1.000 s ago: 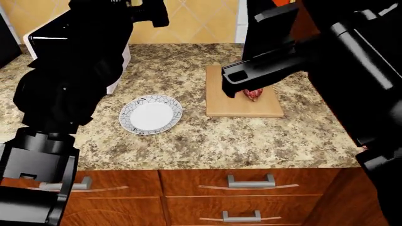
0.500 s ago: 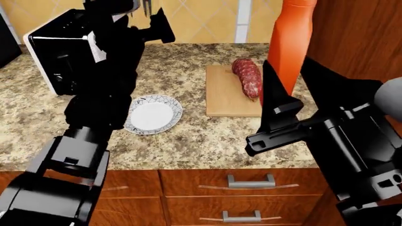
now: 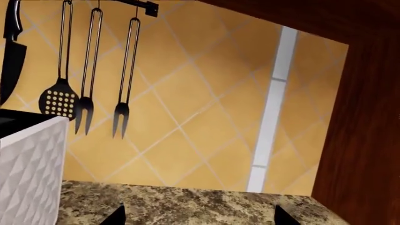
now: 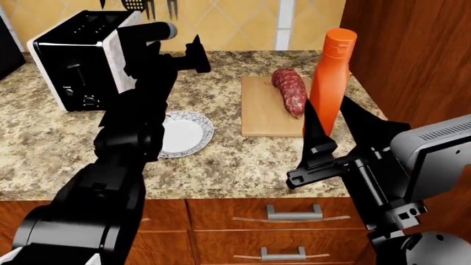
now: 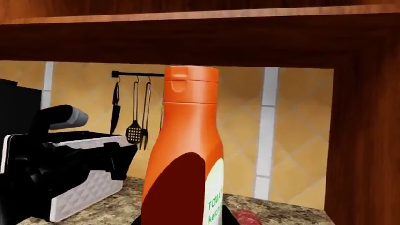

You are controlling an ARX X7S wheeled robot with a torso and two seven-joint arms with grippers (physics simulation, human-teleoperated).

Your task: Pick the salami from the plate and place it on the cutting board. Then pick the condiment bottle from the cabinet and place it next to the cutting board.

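The salami (image 4: 289,91) lies on the cutting board (image 4: 257,113); a bit of it also shows in the right wrist view (image 5: 250,218). The orange condiment bottle (image 4: 329,77) is held upright above the board's right edge. My right gripper (image 4: 326,110) is shut on its lower body, and one finger hides the bottle's base. Up close, the bottle (image 5: 187,154) fills the space between my right gripper's (image 5: 181,220) jaws. The plate (image 4: 187,132) has nothing on it. My left gripper (image 4: 198,58) is raised over the counter's back, open (image 3: 200,219), with nothing between its fingers.
A black and white toaster (image 4: 77,55) stands at the back left of the granite counter (image 4: 235,165). Utensils (image 3: 87,93) hang on a rail on the tiled wall. A wooden cabinet side (image 4: 412,55) rises at the right. Drawers (image 4: 294,212) lie below the counter edge.
My right arm has come down from the cabinet with the bottle, lowering it toward the board's right edge. The left arm has come down, uncovering the toaster.
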